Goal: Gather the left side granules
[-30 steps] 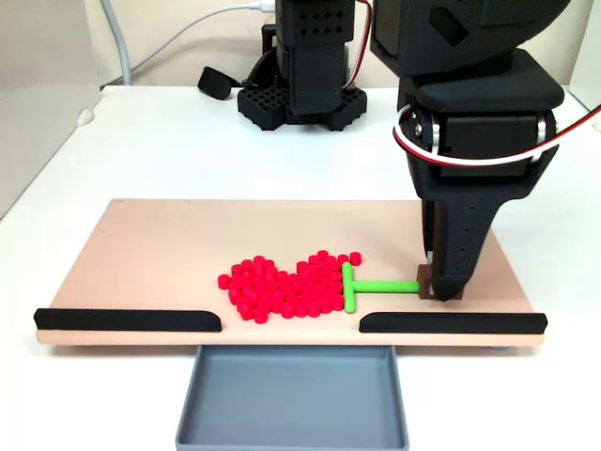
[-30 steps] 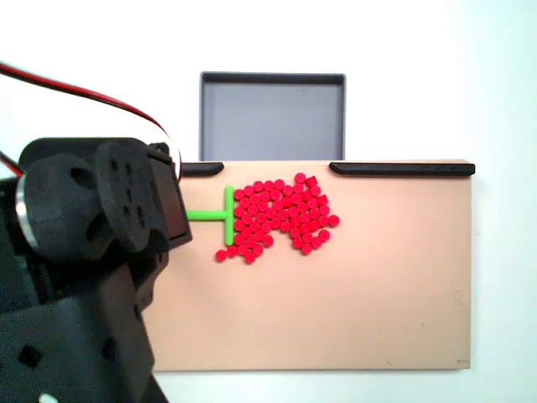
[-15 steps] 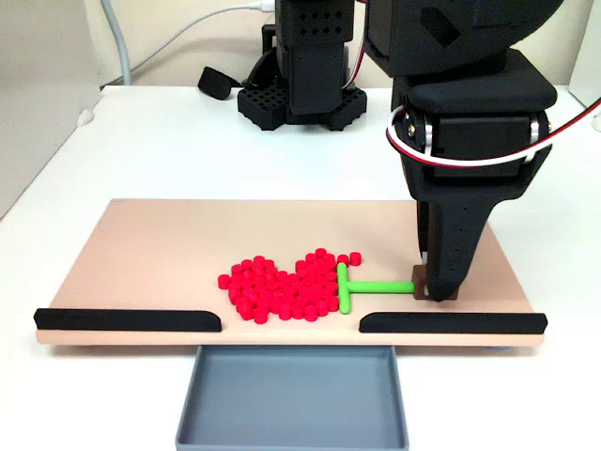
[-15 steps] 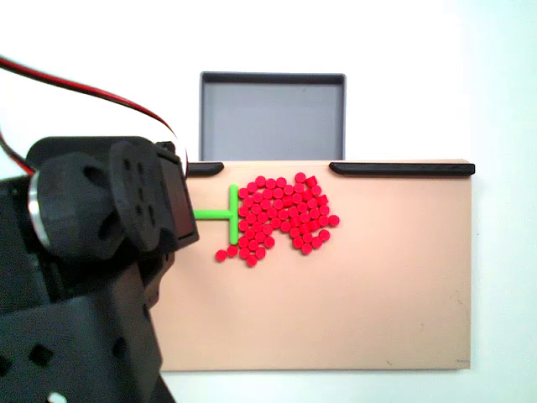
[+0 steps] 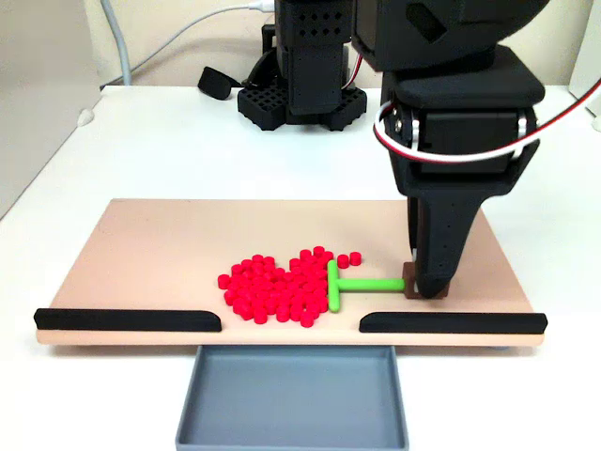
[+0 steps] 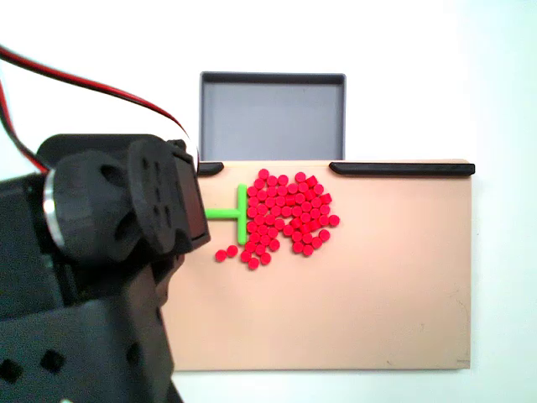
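The granules (image 5: pixel 275 287) are a tight heap of small red pellets near the front middle of the tan board (image 5: pixel 141 244). They also show as a red heap of granules (image 6: pixel 289 217) below the tray. The green T-shaped pusher (image 5: pixel 334 285) presses its crossbar against the heap's right side in the view from the front. Its stem ends in a brown block (image 5: pixel 410 279). My gripper (image 5: pixel 427 287) points straight down, shut on that block. Two loose pellets (image 6: pixel 226 253) lie past the crossbar's end. The arm's body (image 6: pixel 126 218) hides the gripper's fingers in the view from above.
A grey tray (image 5: pixel 291 395) sits below the gap between two black rails (image 5: pixel 127 319) (image 5: pixel 451 322) at the board's front edge. The arm's base (image 5: pixel 300 94) stands behind the board, with a white cable (image 5: pixel 122 56) at the back left.
The gripper has slid the pusher left in the front view, packing the heap tighter. A couple of pellets have slipped round the crossbar's far end.
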